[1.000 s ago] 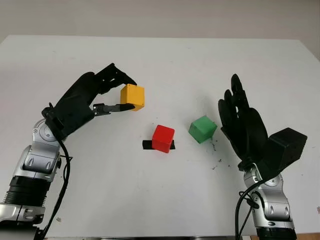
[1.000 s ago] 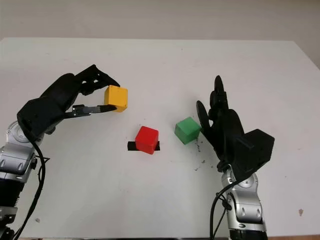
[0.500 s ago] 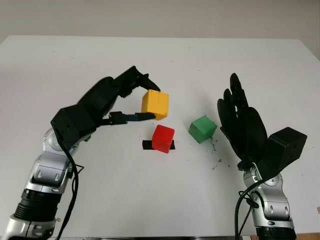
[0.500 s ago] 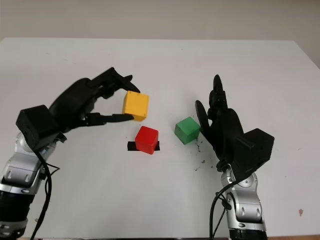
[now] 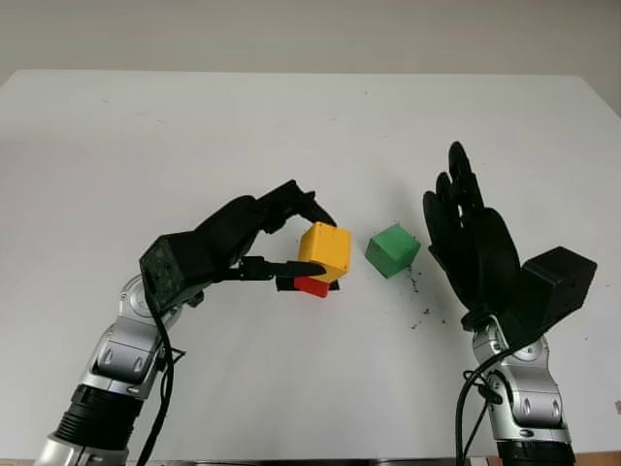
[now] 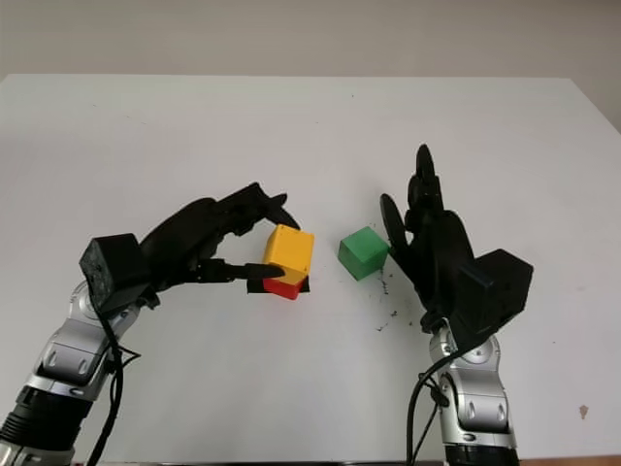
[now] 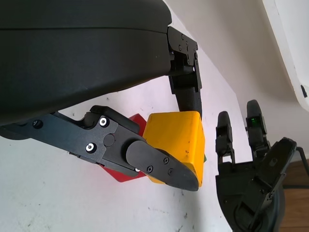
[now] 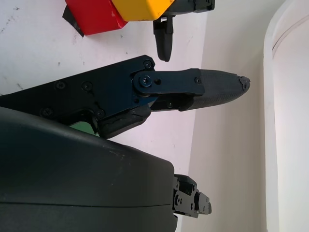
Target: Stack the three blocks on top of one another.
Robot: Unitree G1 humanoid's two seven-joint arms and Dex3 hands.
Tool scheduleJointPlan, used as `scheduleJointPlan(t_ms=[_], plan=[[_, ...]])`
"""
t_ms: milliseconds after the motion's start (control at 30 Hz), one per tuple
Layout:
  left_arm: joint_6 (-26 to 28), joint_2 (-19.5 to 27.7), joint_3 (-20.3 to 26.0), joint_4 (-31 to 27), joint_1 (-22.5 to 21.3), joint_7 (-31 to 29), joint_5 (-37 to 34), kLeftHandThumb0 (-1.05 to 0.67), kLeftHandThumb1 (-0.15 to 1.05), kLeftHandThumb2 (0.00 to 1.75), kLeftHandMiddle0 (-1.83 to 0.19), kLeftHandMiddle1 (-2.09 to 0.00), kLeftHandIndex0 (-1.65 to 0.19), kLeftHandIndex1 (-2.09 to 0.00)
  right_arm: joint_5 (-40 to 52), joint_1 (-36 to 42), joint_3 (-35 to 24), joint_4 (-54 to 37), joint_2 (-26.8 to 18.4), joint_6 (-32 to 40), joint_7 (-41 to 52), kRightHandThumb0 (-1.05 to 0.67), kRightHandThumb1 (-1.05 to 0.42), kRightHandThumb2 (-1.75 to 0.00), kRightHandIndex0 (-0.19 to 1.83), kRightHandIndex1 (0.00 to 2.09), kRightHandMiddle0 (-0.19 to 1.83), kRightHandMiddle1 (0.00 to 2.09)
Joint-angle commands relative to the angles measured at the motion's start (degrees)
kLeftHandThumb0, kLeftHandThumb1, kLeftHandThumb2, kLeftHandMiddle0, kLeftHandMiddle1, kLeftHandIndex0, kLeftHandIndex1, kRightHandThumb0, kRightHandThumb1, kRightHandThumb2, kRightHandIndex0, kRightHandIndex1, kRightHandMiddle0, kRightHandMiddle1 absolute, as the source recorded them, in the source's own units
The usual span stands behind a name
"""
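Left hand [image 5: 254,254] clamped on yellow block [image 5: 324,252] over red block [image 5: 310,285]; right hand [image 5: 473,245] open beside green block [image 5: 393,250].

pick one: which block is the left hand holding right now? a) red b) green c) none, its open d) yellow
d) The left hand has its fingers closed on the yellow block, carrying it right over the red block, while the green block sits on the table beside the open right hand.
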Motion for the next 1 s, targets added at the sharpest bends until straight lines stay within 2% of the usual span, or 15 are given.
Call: scheduleJointPlan(t_ms=[0, 167, 433, 967], plan=[[0.0, -0.4, -0.3, 0.8, -1.4, 0.0, 0.4, -0.49, 1.05, 0.11, -0.11, -0.05, -0.23, -1.63, -0.1, -0.8, -0.1, 0.1, -0.3, -0.7, 0.0, -0.81, -1.05, -0.38, -0.17, 0.06, -0.13, 0.06], [-0.9, -1.2, 0.3, 3.0, -2.4, 1.6, 1.1, -0.45, 1.05, 0.1, -0.11, -0.06, -0.2, -1.69, -0.3, -0.7, -0.2, -0.4, -0.1, -0.1, -0.6, -0.82, -1.05, -0.37, -0.17, 0.06, -0.13, 0.06], [-2.3, -1.1, 1.4, 5.3, -3.5, 3.0, 1.3, -0.44, 1.05, 0.1, -0.11, -0.05, -0.18, -1.65, 0.0, -0.5, -0.2, -0.2, -0.3, -0.1, 0.1, -0.81, -1.05, -0.38, -0.18, 0.05, -0.14, 0.05], [-1.6, -0.9, 2.3, 4.9, -3.5, 2.4, -0.2, -0.46, 1.05, 0.08, -0.15, -0.07, -0.23, -1.62, 0.0, -0.7, -0.4, 0.9, -0.6, -1.6, 0.8, -0.81, -1.05, -0.37, -0.18, 0.06, -0.13, 0.06]])
